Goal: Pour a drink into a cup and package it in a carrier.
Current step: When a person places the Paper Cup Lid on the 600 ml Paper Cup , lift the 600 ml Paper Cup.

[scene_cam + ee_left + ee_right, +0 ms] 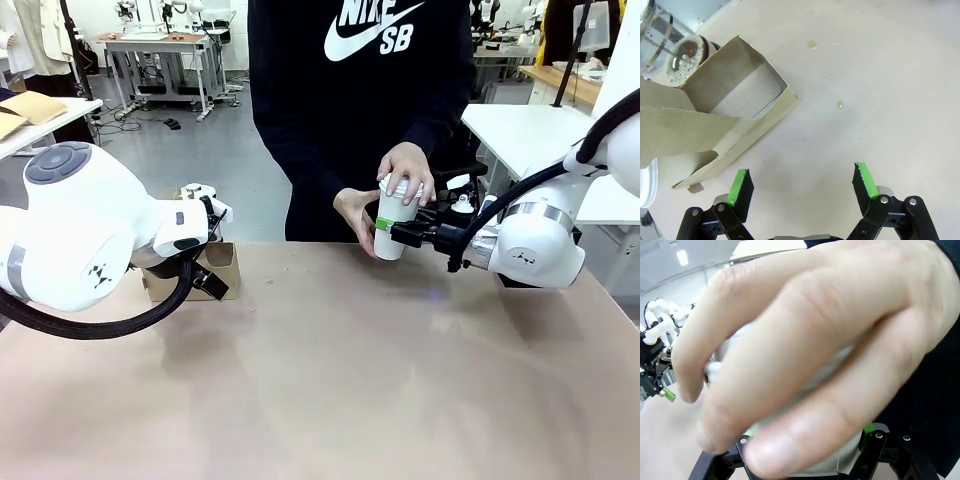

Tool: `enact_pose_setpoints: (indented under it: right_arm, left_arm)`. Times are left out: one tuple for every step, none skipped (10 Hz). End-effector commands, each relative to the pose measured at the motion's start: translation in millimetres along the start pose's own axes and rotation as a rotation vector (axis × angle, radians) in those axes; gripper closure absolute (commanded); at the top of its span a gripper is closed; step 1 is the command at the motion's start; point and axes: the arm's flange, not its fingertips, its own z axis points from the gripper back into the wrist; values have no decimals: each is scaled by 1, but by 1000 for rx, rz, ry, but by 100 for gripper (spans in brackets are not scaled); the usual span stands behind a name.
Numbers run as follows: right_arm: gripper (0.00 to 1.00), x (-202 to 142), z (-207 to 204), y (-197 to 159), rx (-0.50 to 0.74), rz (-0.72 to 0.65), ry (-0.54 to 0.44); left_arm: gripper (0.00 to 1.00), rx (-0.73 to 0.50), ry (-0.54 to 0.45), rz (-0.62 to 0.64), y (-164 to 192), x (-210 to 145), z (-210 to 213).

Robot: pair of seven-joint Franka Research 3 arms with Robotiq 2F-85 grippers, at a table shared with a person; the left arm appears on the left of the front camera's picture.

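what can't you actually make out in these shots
What is in the cup: front view, a hand covers its rim.
Whether the right claw grips it: right wrist view, blurred hand in front.
Most of the carrier: front view, behind the left arm.
Jug: left wrist view, cut by the edge.

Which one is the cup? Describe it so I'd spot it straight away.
Find the person in the black sweatshirt at the far side of the table and look at their hands. Between them is the cup, tall, white and paper, with the right gripper clasping its side. Unlike the low brown carrier at the table's left, it is white and hand-held.
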Motion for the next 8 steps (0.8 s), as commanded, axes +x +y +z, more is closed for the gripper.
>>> enact_pose_setpoints:
  right_arm:
    - [19, 9, -4, 2, 4, 8, -16]
    - [19, 9, -4, 2, 4, 8, -16]
    - [19, 9, -4, 2, 4, 8, -16]
    - [19, 9, -4, 2, 4, 8, -16]
    - [19, 9, -4, 2, 4, 8, -16]
    - [19, 9, -4, 2, 4, 8, -16]
    - [19, 9, -4, 2, 4, 8, -16]
    - [19, 9, -4, 2, 4, 8, -16]
  left_arm:
    - [0, -1, -1, 1, 0, 0, 1]
    - [0, -1, -1, 1, 0, 0, 1]
    - [0, -1, -1, 1, 0, 0, 1]
    - [0, -1, -1, 1, 0, 0, 1]
    - [0, -1, -1, 1, 0, 0, 1]
    - [0, -1, -1, 1, 0, 0, 1]
    - [0, -1, -1, 1, 0, 0, 1]
    - [0, -1, -1, 1, 0, 0, 1]
